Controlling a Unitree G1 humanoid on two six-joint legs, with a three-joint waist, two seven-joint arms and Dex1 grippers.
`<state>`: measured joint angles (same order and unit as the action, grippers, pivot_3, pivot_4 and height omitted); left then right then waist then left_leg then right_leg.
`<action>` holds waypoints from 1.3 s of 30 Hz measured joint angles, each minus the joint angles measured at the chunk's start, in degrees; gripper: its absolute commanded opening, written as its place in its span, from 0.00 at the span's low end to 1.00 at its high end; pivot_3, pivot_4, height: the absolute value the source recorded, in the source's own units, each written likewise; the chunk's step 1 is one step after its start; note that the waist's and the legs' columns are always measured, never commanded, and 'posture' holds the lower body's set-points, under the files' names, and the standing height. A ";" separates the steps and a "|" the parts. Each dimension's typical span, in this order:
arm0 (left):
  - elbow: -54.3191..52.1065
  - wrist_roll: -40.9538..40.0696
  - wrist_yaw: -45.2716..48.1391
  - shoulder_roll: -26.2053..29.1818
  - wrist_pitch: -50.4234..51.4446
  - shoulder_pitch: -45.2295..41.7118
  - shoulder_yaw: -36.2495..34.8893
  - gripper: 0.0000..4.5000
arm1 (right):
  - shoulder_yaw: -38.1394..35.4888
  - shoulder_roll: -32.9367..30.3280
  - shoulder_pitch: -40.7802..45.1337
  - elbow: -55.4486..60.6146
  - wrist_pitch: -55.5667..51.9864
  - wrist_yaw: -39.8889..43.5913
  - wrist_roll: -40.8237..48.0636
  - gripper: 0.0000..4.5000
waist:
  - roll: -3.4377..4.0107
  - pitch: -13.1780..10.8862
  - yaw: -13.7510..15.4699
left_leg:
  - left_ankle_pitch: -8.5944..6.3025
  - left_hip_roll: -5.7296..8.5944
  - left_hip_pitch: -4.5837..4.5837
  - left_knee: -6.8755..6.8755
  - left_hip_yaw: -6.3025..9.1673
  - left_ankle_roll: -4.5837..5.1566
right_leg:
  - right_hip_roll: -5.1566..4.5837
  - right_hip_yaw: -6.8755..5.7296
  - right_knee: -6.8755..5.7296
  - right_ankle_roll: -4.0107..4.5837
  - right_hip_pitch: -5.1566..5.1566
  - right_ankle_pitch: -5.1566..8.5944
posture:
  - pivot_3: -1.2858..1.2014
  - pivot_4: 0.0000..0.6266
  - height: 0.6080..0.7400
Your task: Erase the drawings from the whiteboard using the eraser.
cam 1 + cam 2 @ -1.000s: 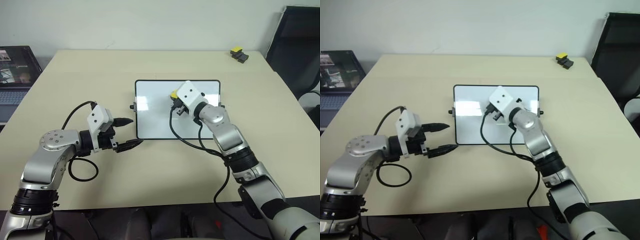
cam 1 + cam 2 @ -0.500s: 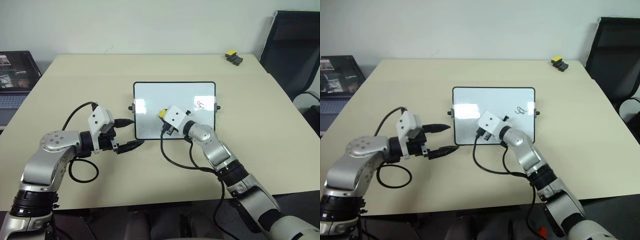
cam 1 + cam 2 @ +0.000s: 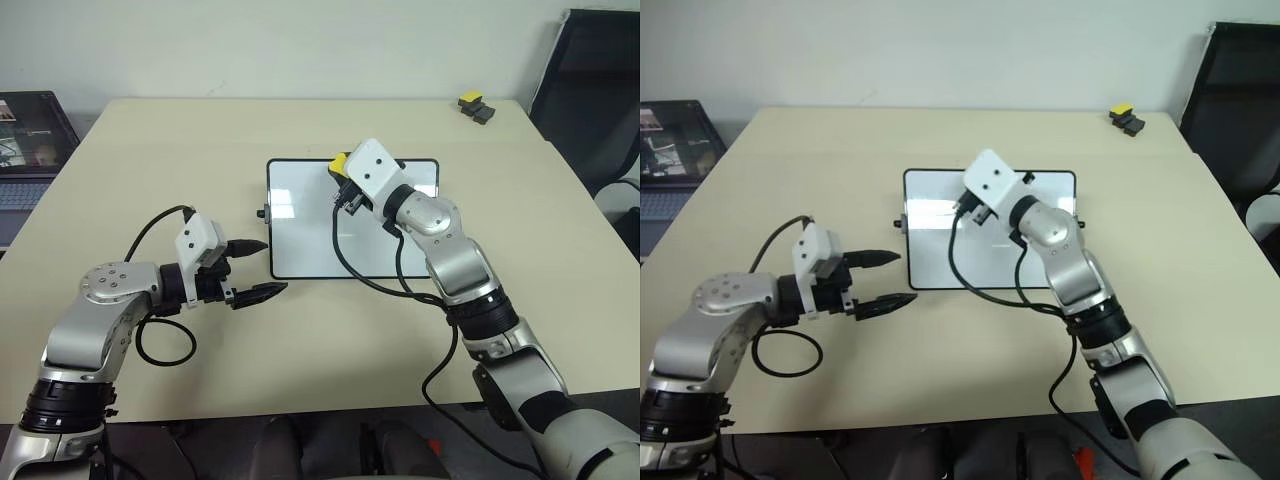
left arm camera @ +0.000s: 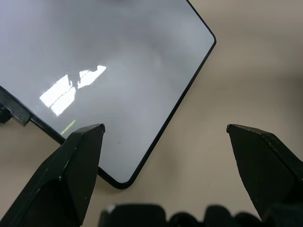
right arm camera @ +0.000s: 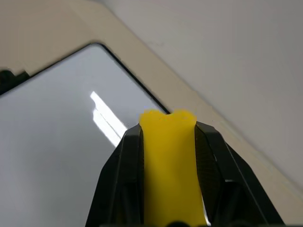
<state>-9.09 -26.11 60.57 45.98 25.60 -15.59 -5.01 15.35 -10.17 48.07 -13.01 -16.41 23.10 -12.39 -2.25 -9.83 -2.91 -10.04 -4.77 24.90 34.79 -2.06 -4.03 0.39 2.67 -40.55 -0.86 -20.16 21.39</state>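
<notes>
Right wrist view shows the right gripper (image 5: pixel 169 142) clamped on the eraser (image 5: pixel 169 165), the yellow block standing out past the fingertips with its long axis running along the fingers, and the whiteboard (image 5: pixel 52 156) spread beneath it. From the head camera, that gripper (image 3: pixel 345 185) sits over the far edge of the whiteboard (image 3: pixel 300 240), near the middle of its long side, so the board surface to be wiped lies toward the robot and to either side of it. The left gripper (image 3: pixel 252 268) hangs just off the board's near left corner with its fingers spread apart and nothing between them (it is the farther of the two from any wiping work). The drawings cannot be made out: the right arm crosses the board's right half, and the visible part looks clean.
</notes>
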 measured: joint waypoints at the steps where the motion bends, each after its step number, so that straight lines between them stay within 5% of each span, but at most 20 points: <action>1: 0.03 0.04 0.07 0.00 -0.02 0.00 0.02 1.00 | 0.09 0.09 0.02 -2.47 1.52 -0.63 -0.14 0.25 | 0.00 0.00 -0.01 | 0.00 0.00 0.00 0.00 0.00 0.00 | 0.00 0.00 0.00 0.00 0.00 0.00 | 0.52 0.24 1.00; 9: -0.03 0.11 -0.07 0.00 -0.03 0.06 0.04 1.00 | 3.63 2.48 -2.67 -8.81 13.35 -2.83 -2.35 0.25 | -0.03 0.02 -0.39 | 0.01 -0.03 -0.15 0.02 0.11 -0.01 | 0.00 -0.04 -0.25 0.00 0.09 0.00 | 0.52 0.24 1.00; 22: -0.03 0.09 -0.32 -0.31 -0.08 -1.29 0.18 1.00 | 6.01 3.52 -7.21 -7.01 14.36 -0.45 -1.94 0.25 | -0.03 0.01 -0.20 | 0.09 0.00 -0.49 0.08 0.16 -0.02 | -0.01 -0.11 -0.32 0.00 0.50 -0.01 | 0.52 0.24 1.00; 32: -0.97 -0.42 -1.40 -1.89 -0.24 -2.35 0.22 1.00 | -1.23 -5.45 -17.86 22.37 9.38 8.26 7.48 0.25 | 0.00 -0.04 0.94 | 0.05 -0.01 -0.02 -0.10 0.09 -0.07 | 0.01 -0.08 0.15 -0.02 0.12 0.01 | 0.52 0.24 1.00; 39: -3.76 -0.72 -3.54 -4.02 -0.21 -2.50 0.34 1.00 | -9.62 -6.86 -31.42 41.04 0.33 5.39 12.11 0.25 | -0.01 -0.03 1.30 | 0.04 0.04 -0.02 -0.12 0.14 -0.08 | 0.01 -0.17 0.37 -0.03 0.32 0.01 | 0.52 0.24 1.00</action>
<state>-12.85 -26.83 57.03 41.96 25.38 -18.09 -4.67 5.73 -17.02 16.65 28.03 -16.08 28.49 -0.28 -2.26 -9.86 -1.60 -10.00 -4.73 24.88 34.67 -1.92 -4.10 0.40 2.50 -40.18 -0.88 -19.83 21.40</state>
